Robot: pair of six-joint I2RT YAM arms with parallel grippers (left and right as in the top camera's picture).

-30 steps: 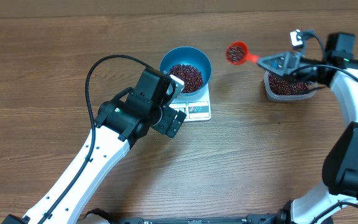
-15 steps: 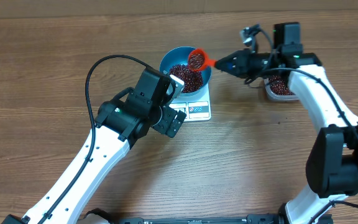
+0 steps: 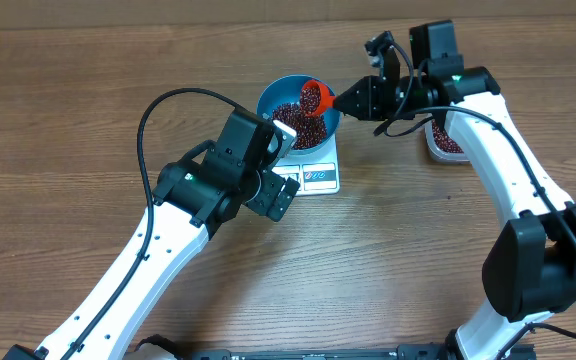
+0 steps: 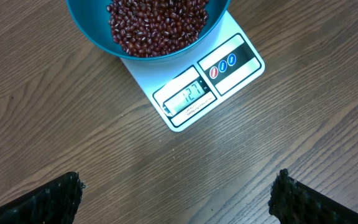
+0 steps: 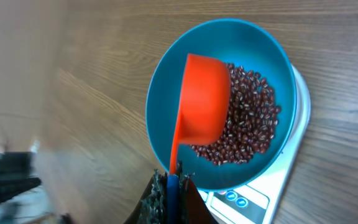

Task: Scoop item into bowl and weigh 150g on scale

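Beans [image 5: 247, 118] being tipped from a scoop into the bowl on the scale

Nearest the robot, the left gripper [image 4: 178, 180] is hanging above the wooden table [image 3: 68, 100] with its jaws spread wide, grasping nothing. It is looking down past its own dark fingertips at the front edge of the scale [image 4: 229, 68]. The white scale is lying flat on the table, and its display window is facing this gripper. The display appears to be reading 127, which would be short of the target weight.

Just beyond the display, the blue bowl [image 5: 160, 106] is sitting on the scale, covering most of the platform. A loose heap of dark red-brown beans is filling its bottom.

Over the bowl, an orange scoop [image 5: 204, 106] is leaning inside the rim, its bean-filled mouth still facing up but turning toward the heap. The right gripper [image 5: 169, 186] is clenched on the scoop's thin handle, reaching in from the far right side. Whether beans are falling at this instant cannot be told.

Farthest off, to the right of the scale and well apart from it, a clear plastic tub [image 3: 448, 140] is holding more beans, partly hidden under the right arm.

The step in hand seems to be the pour itself. The next move is probably calling for a slow, partial tip while the display is being watched. If the scoop empties short of the target, a smaller load from the tub would be needed, since overshooting would mean taking beans back out.
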